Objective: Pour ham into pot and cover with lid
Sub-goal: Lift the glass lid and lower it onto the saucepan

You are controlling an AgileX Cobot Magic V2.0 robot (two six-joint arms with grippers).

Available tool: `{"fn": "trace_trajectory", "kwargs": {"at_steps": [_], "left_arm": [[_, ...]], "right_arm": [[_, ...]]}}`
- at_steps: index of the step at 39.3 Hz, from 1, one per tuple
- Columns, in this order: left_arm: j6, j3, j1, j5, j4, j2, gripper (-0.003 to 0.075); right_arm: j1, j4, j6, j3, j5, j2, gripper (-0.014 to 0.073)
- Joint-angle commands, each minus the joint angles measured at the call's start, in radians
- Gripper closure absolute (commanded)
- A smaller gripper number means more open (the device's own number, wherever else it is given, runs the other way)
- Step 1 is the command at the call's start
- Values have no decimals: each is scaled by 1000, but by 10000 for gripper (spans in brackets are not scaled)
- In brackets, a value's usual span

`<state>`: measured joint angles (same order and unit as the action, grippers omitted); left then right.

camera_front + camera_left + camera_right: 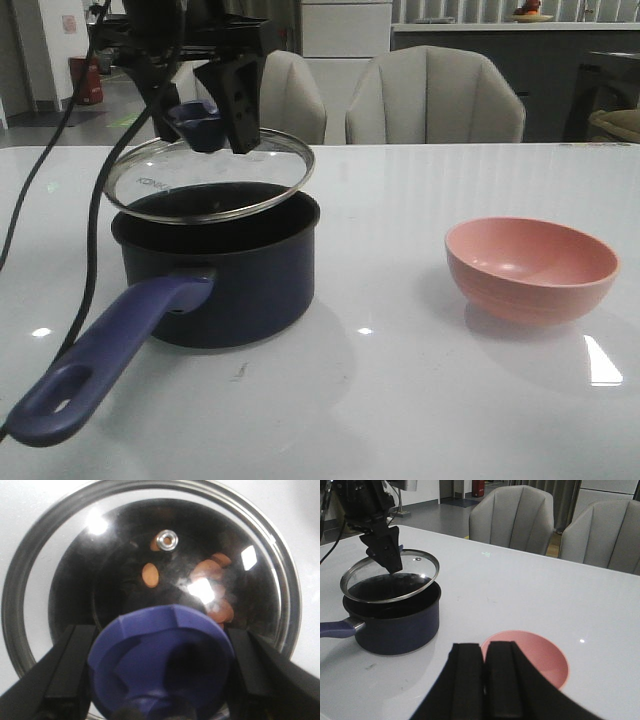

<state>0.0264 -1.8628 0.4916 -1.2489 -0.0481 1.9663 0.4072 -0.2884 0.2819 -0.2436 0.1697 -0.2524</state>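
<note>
The navy pot (235, 285) with its long purple-blue handle (100, 365) stands at the table's left; it also shows in the right wrist view (395, 620). My left gripper (205, 120) is shut on the blue knob (160, 662) of the glass lid (215, 180), holding it tilted just above the pot's rim. Through the glass, orange-pink ham chunks (212, 587) lie in the pot. My right gripper (485, 655) is shut and empty, above the table near the empty pink bowl (540, 655).
The pink bowl (530, 268) stands at the table's right. Two grey chairs (435, 98) stand behind the table's far edge. A black cable (95, 200) hangs down past the pot's left side.
</note>
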Motion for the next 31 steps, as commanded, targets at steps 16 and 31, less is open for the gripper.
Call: {"fn": "trace_trajectory", "kwargs": {"at_steps": [16,31], "left_arm": [[-2,-6,6,-20,-11,-47,585],[-2,-6,6,-20,-37,-20,584]], "right_arm": [[3,-1,8,-29,-72,-5,447],[3,-1,8,-29,-72,-5,447]]}}
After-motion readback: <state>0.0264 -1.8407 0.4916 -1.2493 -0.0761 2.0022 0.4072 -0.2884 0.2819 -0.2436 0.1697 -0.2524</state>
